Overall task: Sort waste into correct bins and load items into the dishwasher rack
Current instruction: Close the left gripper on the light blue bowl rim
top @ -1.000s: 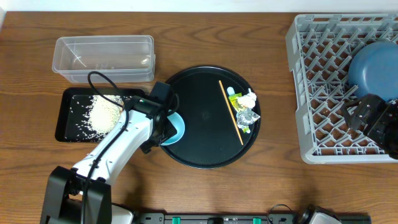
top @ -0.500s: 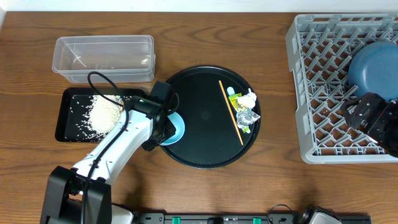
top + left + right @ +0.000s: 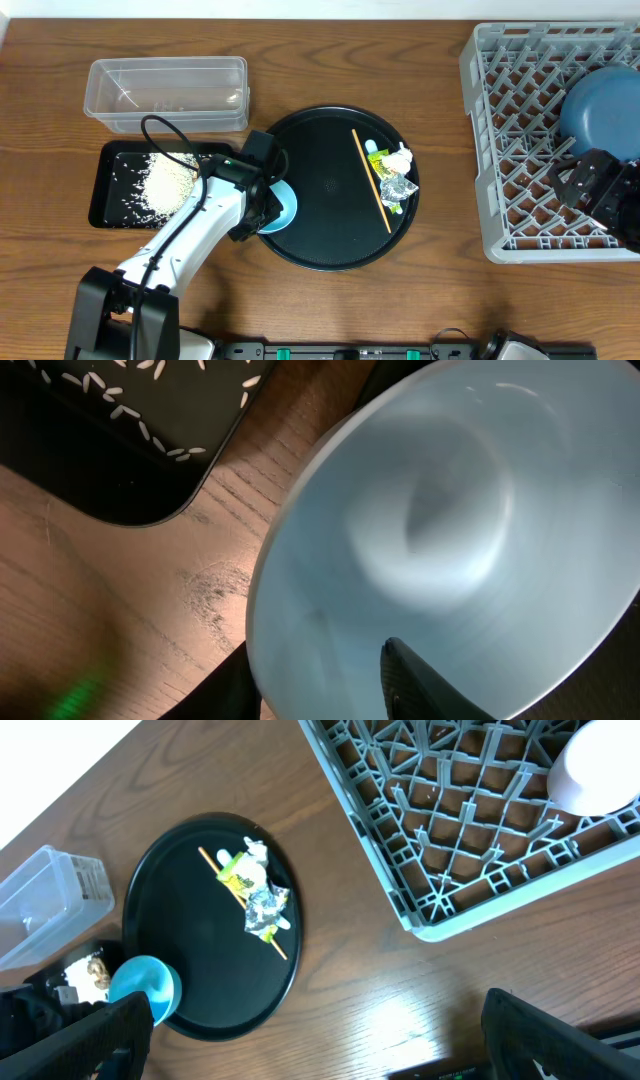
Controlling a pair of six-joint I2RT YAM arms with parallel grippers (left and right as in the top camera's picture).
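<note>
We pinch the light blue bowl [image 3: 440,510] by its rim with left gripper [image 3: 318,678] for racking; right gripper [image 3: 320,1045] gapes empty over rack [image 3: 520,120].

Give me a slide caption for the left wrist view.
Left end effector grips the empty blue bowl by its rim, near the black tray corner.

Overhead, the dark blue plate [image 3: 598,105] runs off the right edge.

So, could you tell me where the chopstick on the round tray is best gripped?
Probably take the chopstick near its far end, coming straight down and pinching across it: it lies flat, and the wrappers crowd its right side lower down.
</note>
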